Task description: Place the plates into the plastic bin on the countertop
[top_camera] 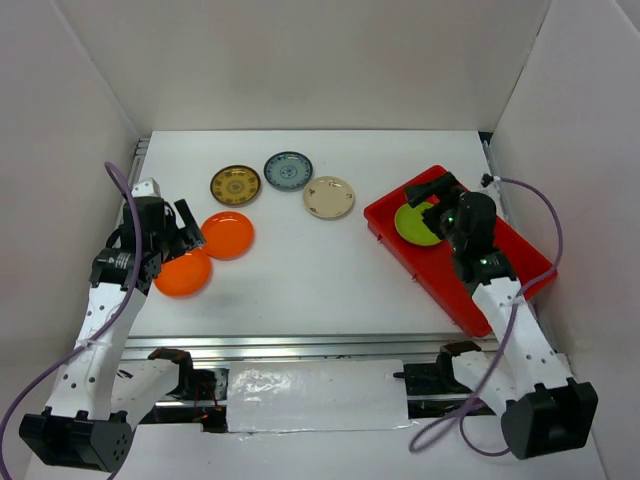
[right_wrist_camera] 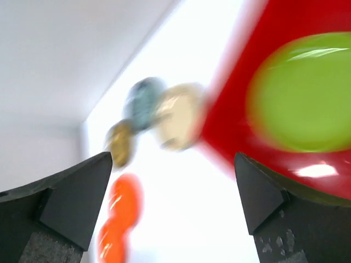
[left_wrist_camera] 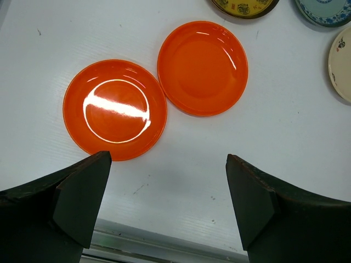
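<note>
The red plastic bin (top_camera: 510,262) sits at the right of the white countertop (top_camera: 320,275) and holds the lime green plate (top_camera: 414,226). My right gripper (top_camera: 425,192) hovers open and empty over the bin's far end. The right wrist view is blurred and shows the green plate (right_wrist_camera: 301,93) in the bin (right_wrist_camera: 227,129). My left gripper (top_camera: 192,228) is open and empty beside two orange plates (top_camera: 228,235) (top_camera: 183,273), which lie ahead of the fingers in the left wrist view (left_wrist_camera: 202,67) (left_wrist_camera: 114,109). The black plate and a second beige plate are not visible.
A yellow-brown patterned plate (top_camera: 235,185), a blue-grey patterned plate (top_camera: 288,171) and a beige plate (top_camera: 329,197) lie in a row at the back. A metal rail (top_camera: 300,347) runs along the front edge. White walls enclose three sides.
</note>
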You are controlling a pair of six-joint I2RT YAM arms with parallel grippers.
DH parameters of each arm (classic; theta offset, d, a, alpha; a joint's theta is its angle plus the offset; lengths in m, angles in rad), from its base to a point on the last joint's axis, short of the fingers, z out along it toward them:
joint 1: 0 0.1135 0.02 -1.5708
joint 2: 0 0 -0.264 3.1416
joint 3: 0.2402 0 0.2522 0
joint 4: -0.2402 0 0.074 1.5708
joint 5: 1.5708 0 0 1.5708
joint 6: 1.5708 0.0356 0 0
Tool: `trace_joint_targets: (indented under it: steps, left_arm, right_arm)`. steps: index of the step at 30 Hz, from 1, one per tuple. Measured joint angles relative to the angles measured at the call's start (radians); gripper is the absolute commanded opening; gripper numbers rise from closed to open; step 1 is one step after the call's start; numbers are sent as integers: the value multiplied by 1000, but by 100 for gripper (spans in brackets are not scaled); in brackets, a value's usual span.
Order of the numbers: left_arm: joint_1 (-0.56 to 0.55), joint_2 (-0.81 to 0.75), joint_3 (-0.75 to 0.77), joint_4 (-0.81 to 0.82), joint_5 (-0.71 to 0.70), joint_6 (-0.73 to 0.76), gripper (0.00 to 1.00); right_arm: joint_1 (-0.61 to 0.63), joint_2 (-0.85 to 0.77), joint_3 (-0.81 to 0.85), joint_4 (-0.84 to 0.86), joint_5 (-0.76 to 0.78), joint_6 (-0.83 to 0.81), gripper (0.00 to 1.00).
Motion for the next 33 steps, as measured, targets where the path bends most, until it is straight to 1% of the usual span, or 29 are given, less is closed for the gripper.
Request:
trace_joint_targets:
  steps: [2, 3, 5, 8, 10, 13, 14, 17, 23, 26, 30, 33]
  left_arm:
    - [0, 0, 0, -1, -9, -2, 99]
    - [0, 0, 0, -2, -17, -3, 99]
    - [0, 1, 0, -8, -47, -9, 99]
    - [10, 1, 1, -24, -95, -31, 99]
    - [24, 1, 2, -35, -123, -41, 99]
    - [39, -1, 4, -44, -146, -58, 99]
    - [42, -1, 4, -45, -151, -59, 99]
    - [44, 0, 4, -47, -154, -60, 99]
    - [44, 3, 4, -49, -151, -59, 99]
    - [44, 2, 4, -49, -150, -59, 99]
    - [44, -2, 4, -49, -147, -59, 99]
    - [44, -5, 4, -49, -141, -58, 99]
  right_arm:
    - [150, -49, 14, 53, -34, -8, 100]
    - [192, -48, 15, 89, -43, -7, 100]
    - [307, 16, 23, 169, -63, 1, 100]
    - [491, 274, 90, 266, -100, 23, 100]
    - [602, 531, 183, 314, -133, 45, 100]
    - [705, 854, 368, 338, -192, 87, 99]
    - [731, 938, 430, 336, -205, 100, 98]
    - [787, 1106, 580, 334, -235, 135, 98]
    - [811, 1302, 875, 304, -271, 209, 94]
    - [811, 1331, 912, 274, -253, 251, 89]
    - [811, 1331, 911, 206, -208, 291, 89]
    - [809, 1326, 888, 212, -185, 309, 89]
